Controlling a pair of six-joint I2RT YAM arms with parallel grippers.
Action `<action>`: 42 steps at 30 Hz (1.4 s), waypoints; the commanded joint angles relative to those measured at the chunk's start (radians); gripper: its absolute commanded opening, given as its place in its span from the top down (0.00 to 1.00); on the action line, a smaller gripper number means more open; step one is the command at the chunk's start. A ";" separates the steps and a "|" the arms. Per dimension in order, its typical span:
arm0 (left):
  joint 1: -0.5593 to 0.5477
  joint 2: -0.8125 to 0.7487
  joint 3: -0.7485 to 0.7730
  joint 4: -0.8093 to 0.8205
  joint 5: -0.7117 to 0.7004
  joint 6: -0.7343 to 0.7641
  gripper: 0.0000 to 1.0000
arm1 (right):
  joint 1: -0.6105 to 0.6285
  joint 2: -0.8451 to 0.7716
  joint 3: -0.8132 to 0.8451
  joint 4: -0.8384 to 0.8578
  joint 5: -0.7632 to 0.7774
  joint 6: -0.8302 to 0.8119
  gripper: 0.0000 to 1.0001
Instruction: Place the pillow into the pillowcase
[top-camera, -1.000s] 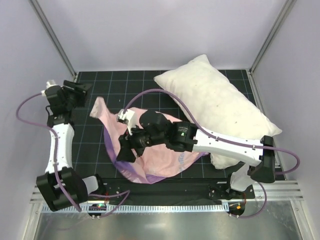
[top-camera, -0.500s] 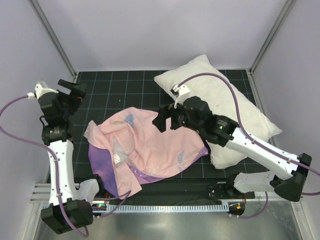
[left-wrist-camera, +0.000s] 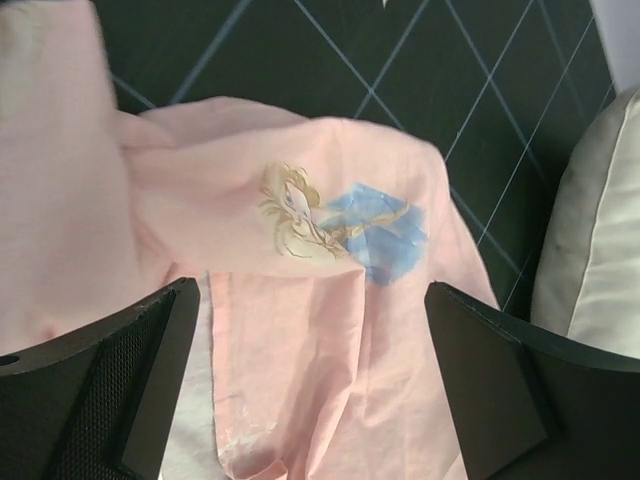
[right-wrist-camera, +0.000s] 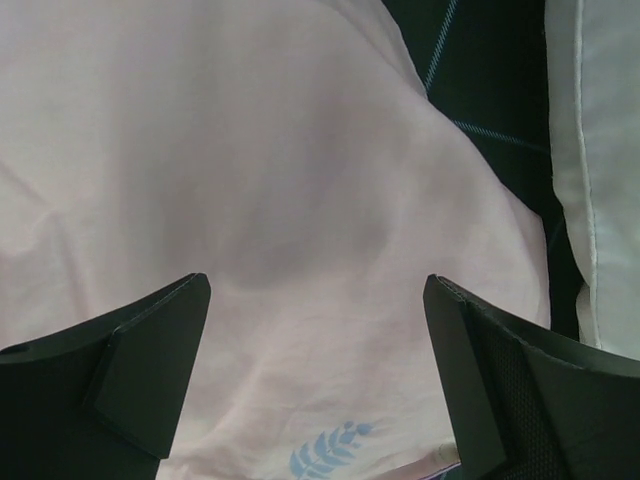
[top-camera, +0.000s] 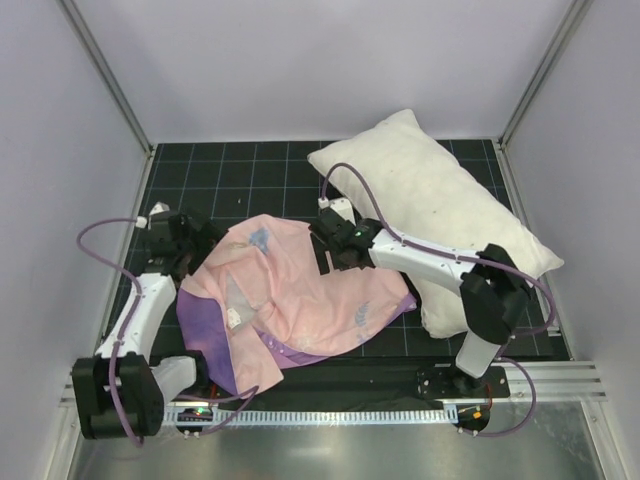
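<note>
I am looking down on a thin pink-and-purple printed pillowcase [top-camera: 290, 290] lying crumpled at the centre of the black gridded tabletop [top-camera: 250, 170]. The plump white rectangular pillow [top-camera: 440, 205] is resting outside it at two o'clock. The left gripper [top-camera: 195, 242] at the case's nine o'clock edge and the right gripper [top-camera: 328, 252] at its one o'clock edge are both gaping wide, holding nothing. I am judging that pinching both layers together risks sealing the mouth. A second ago the fabric was bunched and lifted; now it is lying flatter.
</note>
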 commanded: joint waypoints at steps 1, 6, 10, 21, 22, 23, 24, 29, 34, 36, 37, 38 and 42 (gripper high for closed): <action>-0.130 0.076 0.072 0.083 -0.114 0.047 0.00 | -0.012 0.036 0.041 -0.055 0.126 0.067 0.04; -0.224 0.202 0.092 0.124 -0.211 0.054 0.00 | -0.074 0.117 0.041 0.015 0.112 0.038 0.04; -0.231 0.317 0.115 0.157 -0.200 0.068 0.00 | -0.130 0.169 0.038 0.074 0.051 0.014 0.17; -0.277 0.500 0.204 0.186 -0.191 0.111 0.17 | -0.193 0.120 -0.051 0.146 0.005 -0.029 0.96; -0.277 0.512 0.207 0.186 -0.196 0.120 0.20 | -0.193 0.119 -0.048 0.144 0.000 -0.032 0.96; -0.275 0.518 0.210 0.186 -0.202 0.120 0.20 | -0.193 0.119 -0.047 0.146 -0.005 -0.036 0.96; -0.274 0.526 0.213 0.184 -0.206 0.122 0.22 | -0.193 0.117 -0.038 0.150 -0.008 -0.036 0.96; -0.271 0.569 0.238 0.180 -0.210 0.162 0.37 | -0.193 0.125 0.040 0.149 -0.054 -0.078 0.96; -0.254 0.599 0.267 0.178 -0.167 0.179 0.46 | -0.193 0.137 0.117 0.147 -0.094 -0.120 0.96; -0.225 0.610 0.256 0.216 -0.049 0.159 0.56 | -0.193 0.133 0.133 0.161 -0.121 -0.135 0.96; -0.209 0.609 0.230 0.250 -0.027 0.145 0.63 | -0.192 0.128 0.134 0.170 -0.133 -0.141 0.96; -0.182 0.603 0.215 0.267 -0.010 0.136 0.66 | -0.193 0.125 0.137 0.186 -0.141 -0.151 0.96; -0.139 0.541 0.130 0.335 -0.012 0.097 0.77 | -0.192 0.172 0.225 0.197 -0.196 -0.181 0.96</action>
